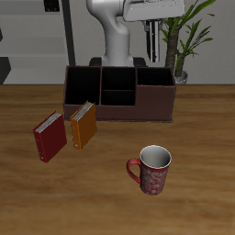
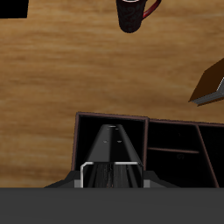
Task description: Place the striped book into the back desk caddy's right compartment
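Observation:
My gripper (image 1: pixel 157 50) hangs high above the back desk caddy (image 1: pixel 117 110), over its right compartment (image 1: pixel 156 95), the end bin with the plain front wall. It is shut on the striped book (image 2: pixel 114 147), a thin dark book with lengthwise stripes. In the wrist view the book hangs end-on from the gripper (image 2: pixel 112 177) over the open bin (image 2: pixel 87 140). In the exterior view the book shows plainly, hanging down from between the fingers.
A red book (image 1: pixel 50 136) and an orange book (image 1: pixel 83 125) lie in front of the caddy's other end. The orange book also shows in the wrist view (image 2: pixel 214 80). A red mug (image 1: pixel 153 170) stands nearer the table's front edge. A potted plant (image 1: pixel 188 37) stands behind the caddy.

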You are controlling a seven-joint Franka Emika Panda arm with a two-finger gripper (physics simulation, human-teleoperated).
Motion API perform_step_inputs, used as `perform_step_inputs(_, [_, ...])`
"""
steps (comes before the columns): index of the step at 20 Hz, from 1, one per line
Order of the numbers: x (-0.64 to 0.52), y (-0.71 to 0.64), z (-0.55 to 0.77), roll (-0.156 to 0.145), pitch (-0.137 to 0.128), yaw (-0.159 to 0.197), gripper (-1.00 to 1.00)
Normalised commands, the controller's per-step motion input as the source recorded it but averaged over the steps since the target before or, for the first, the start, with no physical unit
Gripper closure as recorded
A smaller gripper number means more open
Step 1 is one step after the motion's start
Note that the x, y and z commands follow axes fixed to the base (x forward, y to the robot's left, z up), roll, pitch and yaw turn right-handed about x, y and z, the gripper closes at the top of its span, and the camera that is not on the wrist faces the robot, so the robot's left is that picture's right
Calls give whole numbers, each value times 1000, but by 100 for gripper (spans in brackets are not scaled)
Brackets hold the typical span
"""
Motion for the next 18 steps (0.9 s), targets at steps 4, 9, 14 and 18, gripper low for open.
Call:
perform_step_inputs(4, [42, 27, -106, 2, 18, 2, 100])
perform_step_inputs(9, [83, 6, -185, 4, 30, -11, 100])
perform_step_inputs(14, [46, -2, -165, -2, 19, 2, 100])
perform_step_inputs(18, [139, 10, -333, -3, 44, -12, 100])
